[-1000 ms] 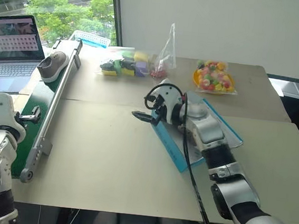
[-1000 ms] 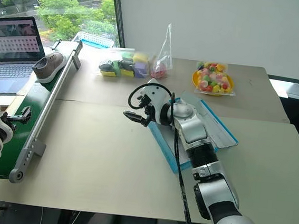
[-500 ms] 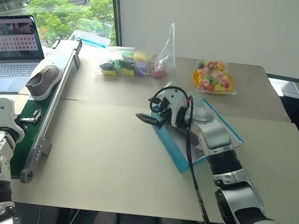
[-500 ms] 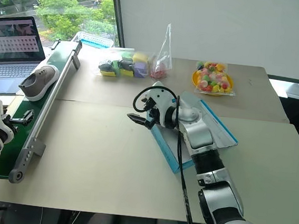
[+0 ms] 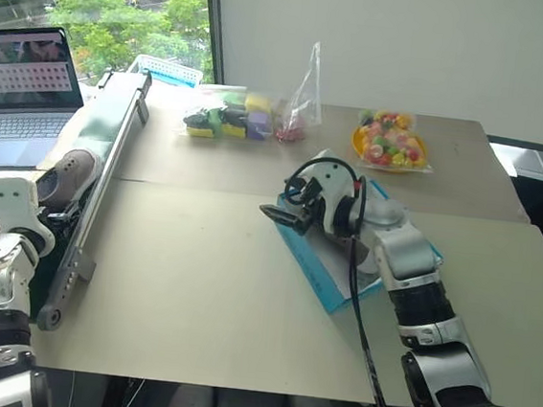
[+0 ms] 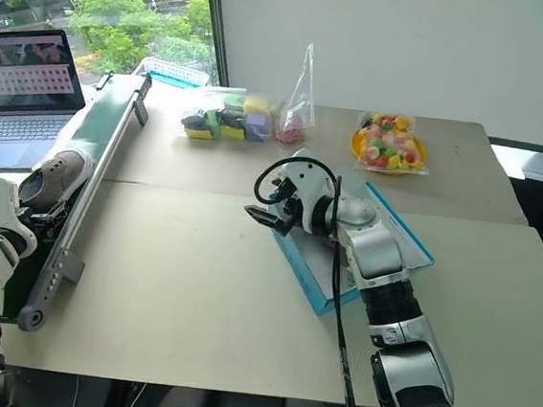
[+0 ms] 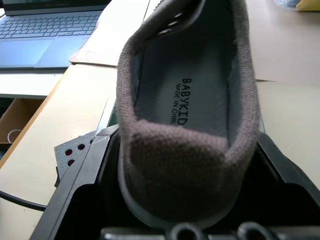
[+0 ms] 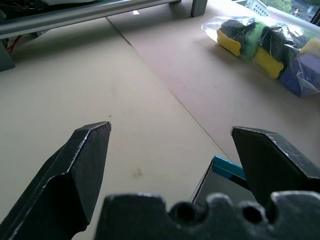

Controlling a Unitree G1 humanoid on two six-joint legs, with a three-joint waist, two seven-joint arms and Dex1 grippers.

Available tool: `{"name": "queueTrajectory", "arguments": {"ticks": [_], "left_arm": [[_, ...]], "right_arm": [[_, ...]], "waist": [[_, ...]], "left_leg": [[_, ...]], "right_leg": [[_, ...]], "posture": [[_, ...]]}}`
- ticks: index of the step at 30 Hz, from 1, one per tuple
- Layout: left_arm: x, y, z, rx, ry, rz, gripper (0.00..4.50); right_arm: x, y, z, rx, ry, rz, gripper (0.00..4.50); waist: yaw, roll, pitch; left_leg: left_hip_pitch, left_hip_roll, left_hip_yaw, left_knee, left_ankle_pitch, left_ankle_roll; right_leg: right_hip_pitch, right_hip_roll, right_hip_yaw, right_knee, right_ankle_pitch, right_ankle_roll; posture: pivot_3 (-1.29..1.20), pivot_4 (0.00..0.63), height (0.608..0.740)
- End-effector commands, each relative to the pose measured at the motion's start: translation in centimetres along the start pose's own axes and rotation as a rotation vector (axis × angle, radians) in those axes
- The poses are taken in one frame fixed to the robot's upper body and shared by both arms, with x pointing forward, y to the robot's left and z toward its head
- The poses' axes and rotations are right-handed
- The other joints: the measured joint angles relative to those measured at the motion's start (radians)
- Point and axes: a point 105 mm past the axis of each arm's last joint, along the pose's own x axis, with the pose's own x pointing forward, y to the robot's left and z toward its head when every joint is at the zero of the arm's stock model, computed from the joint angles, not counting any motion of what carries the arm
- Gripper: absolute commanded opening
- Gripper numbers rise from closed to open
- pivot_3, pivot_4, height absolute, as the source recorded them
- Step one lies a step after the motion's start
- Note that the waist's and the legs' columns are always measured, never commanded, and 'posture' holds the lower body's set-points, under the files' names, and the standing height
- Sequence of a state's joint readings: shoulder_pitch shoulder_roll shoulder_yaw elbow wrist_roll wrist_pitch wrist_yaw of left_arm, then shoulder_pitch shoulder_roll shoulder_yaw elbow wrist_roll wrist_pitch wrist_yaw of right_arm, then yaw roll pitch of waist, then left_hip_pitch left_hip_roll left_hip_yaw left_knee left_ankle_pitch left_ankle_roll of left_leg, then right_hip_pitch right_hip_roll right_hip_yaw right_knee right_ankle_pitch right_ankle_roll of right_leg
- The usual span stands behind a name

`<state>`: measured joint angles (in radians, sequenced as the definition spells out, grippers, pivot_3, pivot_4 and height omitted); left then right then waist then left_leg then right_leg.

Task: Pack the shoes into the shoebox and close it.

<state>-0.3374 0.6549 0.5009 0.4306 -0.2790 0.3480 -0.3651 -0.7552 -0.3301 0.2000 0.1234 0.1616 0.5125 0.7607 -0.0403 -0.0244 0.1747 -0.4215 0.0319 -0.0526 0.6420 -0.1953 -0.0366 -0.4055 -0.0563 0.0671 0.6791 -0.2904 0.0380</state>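
A grey-brown shoe point(image 5: 68, 172) lies on the green conveyor belt point(image 5: 105, 130) at the table's left, heel toward me. In the left wrist view its heel point(image 7: 175, 165) sits between the two black fingers of my left gripper point(image 7: 185, 137), which press on both its sides. The teal-blue shoebox point(image 5: 318, 266) lies open in the middle of the table, showing its white inside. My right gripper point(image 5: 285, 214) hovers open over the box's far-left corner with nothing between its fingers.
An open laptop point(image 5: 18, 92) stands left of the conveyor. Clear bags of colourful items point(image 5: 227, 117) point(image 5: 388, 143) and an upright clear bag point(image 5: 303, 96) line the table's far side. A white basket point(image 5: 164, 68) sits by the window.
The shoe rode down the conveyor toward me and its heel came between the left fingers, which narrowed onto it. The right gripper drifted a little to the right, still open.
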Motion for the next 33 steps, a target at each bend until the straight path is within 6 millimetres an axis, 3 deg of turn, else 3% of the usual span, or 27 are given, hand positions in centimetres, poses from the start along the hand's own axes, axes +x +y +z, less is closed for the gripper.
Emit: {"name": "queueTrajectory", "arguments": {"ticks": [1,6,8,12,14,17,21,28,33], "left_arm": [[0.2,-0.8,2.3,-0.01,-0.076,-0.027,2.54],[0.2,-3.9,6.1,-0.029,-0.194,-0.106,2.47],[-0.1,-6.6,7.9,-0.006,-0.252,-0.191,2.47],[-1.5,-14.9,10.2,0.011,-0.339,-0.42,2.47],[-2.2,-17.4,10.7,-0.004,-0.357,-0.487,2.47],[-3.5,-22.9,11.4,-0.031,-0.382,-0.635,2.47],[-4.6,-27.8,11.6,-0.033,-0.386,-0.786,2.47],[-4.5,-31.6,14.3,-0.093,-0.426,-0.89,2.47],[-5.7,-34.1,13.8,-0.101,-0.409,-0.976,2.47]], "right_arm": [[-0.7,-0.4,1.6,-0.026,-0.043,-0.019,4.5],[-0.8,-0.8,2.9,0.088,-0.117,-0.026,4.5],[-1.1,-1.6,4.7,0.22,-0.207,-0.039,4.5],[-2.3,-4.0,8.0,0.526,-0.394,-0.072,4.5],[-2.7,-5.3,8.6,0.632,-0.44,-0.122,4.5],[-3.3,-7.4,8.3,0.802,-0.472,-0.214,4.5],[-3.3,-7.0,8.7,0.802,-0.465,-0.214,4.5],[-3.6,-5.9,8.8,0.753,-0.44,-0.226,4.5],[-3.9,-5.8,8.8,0.742,-0.448,-0.248,4.5]], "waist": [[0.002,0.0,0.0],[0.004,-0.002,0.0],[0.001,-0.003,0.0],[0.004,-0.003,0.0],[0.005,-0.003,0.0],[0.003,-0.003,0.0],[-0.001,-0.003,0.0],[-0.008,-0.003,0.0],[-0.004,-0.003,0.0]], "left_leg": [[0.0,0.0,0.0,0.0,0.0,0.0],[-0.001,0.0,0.0,0.0,0.0,0.0],[-0.002,0.0,-0.001,0.0,0.0,0.0],[-0.003,0.0,-0.001,0.0,0.0,0.0],[-0.002,-0.001,-0.001,0.0,0.0,0.0],[-0.002,0.0,-0.001,0.0,0.0,0.0],[-0.003,-0.001,0.001,0.0,0.0,0.0],[-0.002,-0.001,0.001,-0.001,0.0,0.0],[-0.003,-0.001,0.001,0.0,0.0,0.0]], "right_leg": [[0.0,0.0,0.0,0.0,0.0,0.0],[0.0,0.0,-0.001,0.0,0.0,0.0],[-0.001,0.0,-0.001,0.0,0.0,0.0],[-0.001,-0.001,-0.001,0.0,0.0,0.0],[0.0,-0.002,-0.001,0.0,0.0,0.0],[0.0,-0.001,-0.001,0.001,0.0,0.0],[-0.001,-0.001,0.0,0.001,0.0,0.0],[-0.002,0.0,0.001,0.0,0.0,0.0],[-0.001,0.0,0.001,-0.001,0.0,0.0]], "posture": [[0.0,0.15,0.74],[0.0,0.15,0.74],[0.0,0.15,0.74],[0.0,0.15,0.74],[0.0,0.15,0.74],[0.0,0.15,0.74],[0.0,0.15,0.74],[0.0,0.15,0.74],[0.0,0.15,0.74]]}}
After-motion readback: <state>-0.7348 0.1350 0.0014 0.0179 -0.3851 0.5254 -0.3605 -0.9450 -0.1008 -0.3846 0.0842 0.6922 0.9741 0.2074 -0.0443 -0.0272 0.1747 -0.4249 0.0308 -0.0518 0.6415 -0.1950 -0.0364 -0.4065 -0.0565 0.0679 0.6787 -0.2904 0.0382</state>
